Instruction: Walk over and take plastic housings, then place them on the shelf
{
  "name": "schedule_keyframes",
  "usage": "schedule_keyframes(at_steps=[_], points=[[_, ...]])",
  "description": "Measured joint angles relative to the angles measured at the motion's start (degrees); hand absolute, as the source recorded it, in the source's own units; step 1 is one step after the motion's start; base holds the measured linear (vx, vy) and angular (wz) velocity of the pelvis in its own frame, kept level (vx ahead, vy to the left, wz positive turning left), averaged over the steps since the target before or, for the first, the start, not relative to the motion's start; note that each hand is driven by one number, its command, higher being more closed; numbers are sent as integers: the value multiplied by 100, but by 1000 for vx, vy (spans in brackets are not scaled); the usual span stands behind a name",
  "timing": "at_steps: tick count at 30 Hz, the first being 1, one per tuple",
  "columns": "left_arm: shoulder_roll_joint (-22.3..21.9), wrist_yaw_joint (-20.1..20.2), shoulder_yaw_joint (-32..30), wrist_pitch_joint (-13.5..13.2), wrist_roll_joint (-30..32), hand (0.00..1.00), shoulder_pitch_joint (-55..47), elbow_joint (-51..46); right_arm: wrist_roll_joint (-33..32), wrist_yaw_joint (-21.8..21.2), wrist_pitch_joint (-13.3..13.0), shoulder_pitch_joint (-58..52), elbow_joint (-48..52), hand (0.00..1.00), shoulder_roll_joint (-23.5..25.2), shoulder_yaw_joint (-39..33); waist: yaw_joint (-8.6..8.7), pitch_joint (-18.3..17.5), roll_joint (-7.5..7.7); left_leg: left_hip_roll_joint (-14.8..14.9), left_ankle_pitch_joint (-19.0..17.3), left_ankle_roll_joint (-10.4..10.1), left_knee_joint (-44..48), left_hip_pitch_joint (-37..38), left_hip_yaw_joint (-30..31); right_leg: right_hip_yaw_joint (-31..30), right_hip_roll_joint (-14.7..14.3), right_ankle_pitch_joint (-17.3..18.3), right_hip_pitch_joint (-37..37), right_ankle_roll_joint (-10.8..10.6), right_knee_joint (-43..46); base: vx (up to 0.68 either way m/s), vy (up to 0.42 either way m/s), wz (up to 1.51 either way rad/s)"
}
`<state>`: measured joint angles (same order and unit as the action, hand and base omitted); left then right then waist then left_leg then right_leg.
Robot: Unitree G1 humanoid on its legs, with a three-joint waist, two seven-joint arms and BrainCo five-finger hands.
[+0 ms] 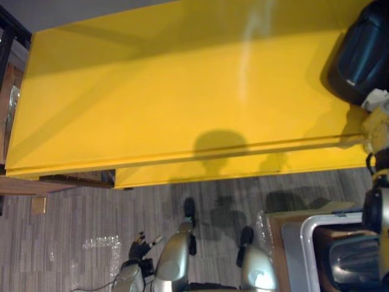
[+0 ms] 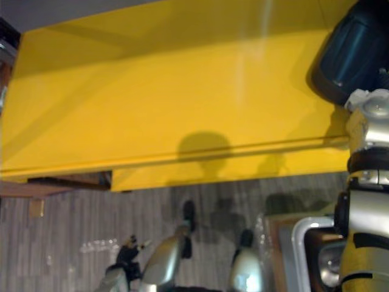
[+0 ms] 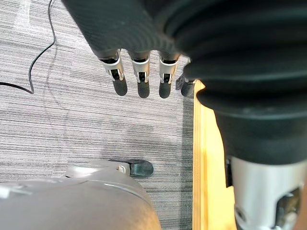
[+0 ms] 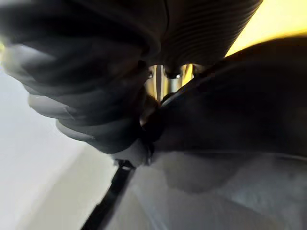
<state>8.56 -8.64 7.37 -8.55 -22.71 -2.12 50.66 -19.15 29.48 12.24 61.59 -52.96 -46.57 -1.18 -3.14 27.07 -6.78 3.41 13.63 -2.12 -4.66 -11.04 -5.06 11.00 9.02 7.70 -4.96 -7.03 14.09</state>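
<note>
One dark plastic housing point(image 1: 358, 52) is at the far right end of the yellow shelf point(image 1: 182, 97), over its top face. Whether it rests on the surface cannot be told. Its long axis appears to run slantwise, away from the robot and toward its right (the upper end is cut off at the frame edge).

The right arm rises along the right edge directly below the housing, so the right hand point(image 4: 206, 28) is much the nearer. In the right wrist view the housing's dark curved shell sits close against the ribbed cover, with yellow behind. The shell hides the fingers, so the grasp cannot be told.

The left hand point(image 3: 139, 76) hangs low at the robot's left over the floor, well apart from the shelf top. Its fingers are straight and it holds nothing.

Judgement: this is the placing step. It turns on the housing being inboard of the front lip point(image 1: 200, 152) before any release.

The shelf top is smooth, glossy and bare. Grey striped carpet point(image 1: 79, 213) lies below it, a silver-rimmed tray point(image 1: 306, 237) sits at lower right, and there is wooden furniture point(image 1: 24, 182) at left.
</note>
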Motion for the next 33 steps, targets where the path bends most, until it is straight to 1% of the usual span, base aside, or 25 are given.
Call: schedule_keyframes(at_steps=[5,7,9,12,13,14,15,18,20,22,23,25,26,27,28,30,33], points=[[0,0,0,2,2,0,0,-1,453,-459,144,62,-62,100,-137,290,0,-1,-1,0,1,-25,0,2,31,18,-1,11,2,-2,30,-1,-2,1],[1,-2,-4,48,2,0,0,-12,701,-683,128,63,-112,100,-192,528,1,-1,-1,0,2,-40,0,1,64,47,-2,14,13,-2,30,-3,-17,5],[4,-2,-6,90,2,0,1,-25,837,-811,97,63,-156,100,-233,608,1,-1,-1,-3,7,-45,0,-2,97,82,-3,19,19,1,28,-1,-24,9],[6,-5,-9,112,2,0,0,-30,999,-1145,27,63,-164,100,-323,831,-10,-1,-1,2,12,-52,0,-8,144,139,-3,34,41,14,27,10,-25,8],[6,-7,-10,115,2,0,0,-38,1134,-1310,-68,65,-164,100,-340,965,-14,-1,-1,6,12,-53,0,-8,147,146,-6,37,45,17,26,0,0,0],[6,-7,-12,115,2,0,0,-39,1164,-1347,-92,66,-163,100,-346,994,-14,-1,-1,7,12,-53,0,-8,148,147,-8,37,46,17,25,0,0,0],[6,-6,-12,116,3,0,0,-50,1221,-1476,-150,89,-162,100,-355,1046,-14,-1,0,7,15,-49,0,-8,148,149,-9,39,50,18,25,30,-31,1],[6,-6,-15,123,4,0,0,-66,1473,-1761,-367,156,-160,100,-377,1283,-21,-1,0,5,28,-31,0,-9,158,168,-11,39,84,17,22,35,-28,2],[6,-6,-35,128,5,0,1,-101,1635,-1973,-510,218,-158,100,-405,1457,-58,-1,0,6,28,-31,0,-9,165,177,-12,39,95,17,27,31,-24,3],[8,-5,-73,132,10,0,0,-173,1807,-2187,-699,293,-155,100,-431,1668,-121,-2,1,5,28,-31,1,-23,193,209,-12,39,108,17,27,24,-23,6],[8,-5,-88,134,11,0,0,-196,1833,-2243,-763,314,-152,100,-434,1718,-132,-2,1,5,28,-31,0,-33,201,221,-12,39,106,17,25,19,-21,11],[23,-5,-152,142,17,0,17,-239,1973,-2408,-1017,426,-147,100,-436,1963,-143,-2,2,0,44,-42,1,-96,281,299,-12,39,103,18,20,20,-24,16],[28,-7,-169,153,16,0,28,-234,2029,-2454,-1089,445,-147,100,-440,2012,-163,-2,3,0,46,-43,1,-102,290,305,-13,39,101,18,21,20,-25,10],[39,-6,-172,160,16,0,37,-236,2091,-2515,-1212,470,-138,100,-452,2084,-228,-2,4,3,47,-42,1,-99,286,304,-13,40,102,19,21,0,0,0],[47,-5,-172,159,17,0,38,-238,2181,-2573,-1267,491,-136,100,-457,2136,-243,-3,5,3,47,-42,1,-99,288,304,-13,40,104,19,22,0,0,0],[88,-4,-177,165,20,0,37,-234,2456,-2757,-1504,613,-82,100,-458,2360,-288,-2,8,2,50,-39,1,-103,289,309,-13,40,105,20,21,0,0,0],[167,-6,-222,165,22,0,38,-239,2735,-2917,-1707,648,151,100,-513,2596,-301,1,29,1,51,-38,0,-104,287,312,-13,40,108,20,17,0,0,0]])
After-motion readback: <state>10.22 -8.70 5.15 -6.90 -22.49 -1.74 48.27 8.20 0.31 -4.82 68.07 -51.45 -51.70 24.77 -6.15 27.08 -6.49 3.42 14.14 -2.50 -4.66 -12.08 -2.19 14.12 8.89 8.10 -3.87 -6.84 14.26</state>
